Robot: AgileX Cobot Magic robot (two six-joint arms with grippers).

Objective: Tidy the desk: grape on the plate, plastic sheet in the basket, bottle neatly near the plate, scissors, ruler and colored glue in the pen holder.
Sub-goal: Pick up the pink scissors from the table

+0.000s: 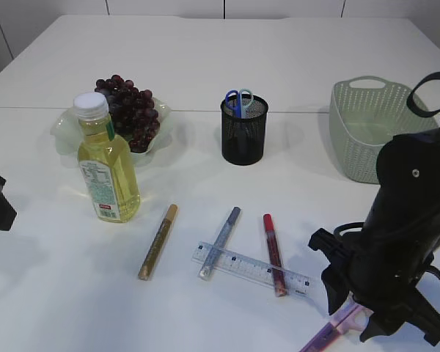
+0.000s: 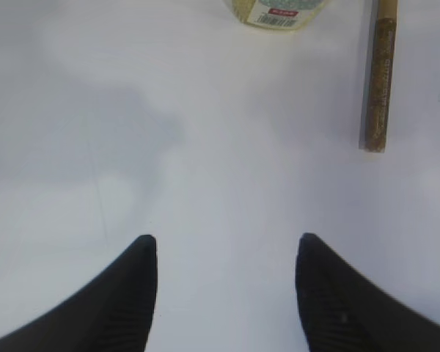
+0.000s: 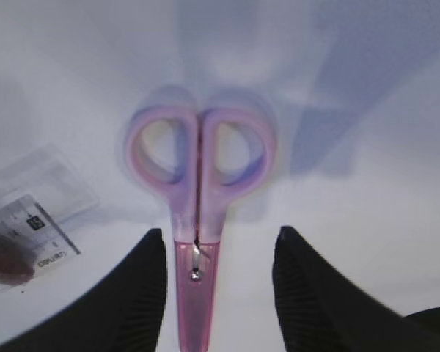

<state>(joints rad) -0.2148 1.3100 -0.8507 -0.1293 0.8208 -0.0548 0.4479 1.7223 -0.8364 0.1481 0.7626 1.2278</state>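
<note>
Pink scissors (image 3: 198,220) flat on the table (image 1: 279,66) at 5 o'clock, between the parted fingers of the right gripper (image 3: 216,253), not clamped. Clear ruler (image 1: 251,268) at 10 o'clock from them, across blue (image 1: 220,243) and red glue pens (image 1: 273,254). Gold glue pen (image 2: 378,81) at 1 o'clock of the left gripper (image 2: 224,257), spread wide, holding nothing. Beyond, at 12 o'clock: bottle (image 1: 106,165), grapes (image 1: 130,110) on the plate (image 1: 64,132), pen holder (image 1: 243,136) with blue scissors (image 1: 239,100), basket (image 1: 359,125).
</note>
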